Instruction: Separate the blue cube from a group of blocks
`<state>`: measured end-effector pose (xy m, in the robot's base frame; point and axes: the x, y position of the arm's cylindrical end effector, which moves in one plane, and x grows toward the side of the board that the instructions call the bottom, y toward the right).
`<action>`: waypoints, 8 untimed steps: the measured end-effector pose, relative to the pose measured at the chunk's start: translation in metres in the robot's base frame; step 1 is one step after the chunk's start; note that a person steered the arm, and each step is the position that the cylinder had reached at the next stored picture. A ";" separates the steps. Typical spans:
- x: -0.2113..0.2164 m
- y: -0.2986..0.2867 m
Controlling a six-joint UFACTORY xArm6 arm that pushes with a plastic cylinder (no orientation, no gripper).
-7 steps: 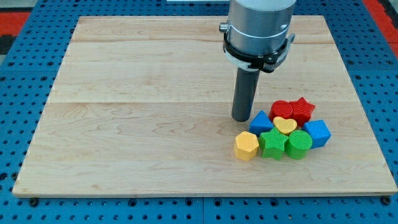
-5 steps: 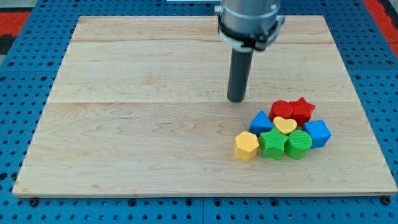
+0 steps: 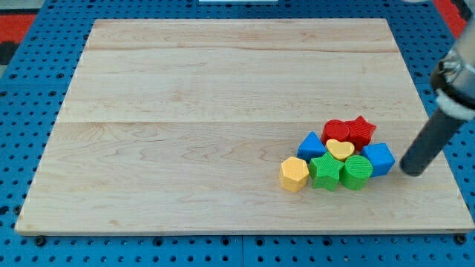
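Note:
The blue cube point(image 3: 379, 159) sits at the right end of a tight cluster of blocks on the wooden board point(image 3: 185, 111). It touches a green round block point(image 3: 356, 172) and lies below a red star point(image 3: 361, 130). The cluster also holds a red block point(image 3: 336, 130), a yellow heart point(image 3: 341, 149), a blue triangle point(image 3: 312, 144), a green star point(image 3: 325, 170) and a yellow hexagon point(image 3: 294, 173). My tip point(image 3: 413, 171) stands just right of the blue cube, a small gap between them.
The board's right edge point(image 3: 434, 133) runs close behind my tip. A blue pegboard point(image 3: 30, 67) surrounds the board.
My tip swung from above and left of the cluster, past its top, to the right side of the blue cube. The blocks have not moved.

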<state>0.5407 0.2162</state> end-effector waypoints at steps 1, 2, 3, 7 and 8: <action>-0.029 -0.049; -0.065 -0.079; -0.077 -0.100; -0.077 -0.114; -0.078 -0.116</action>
<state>0.4627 0.1003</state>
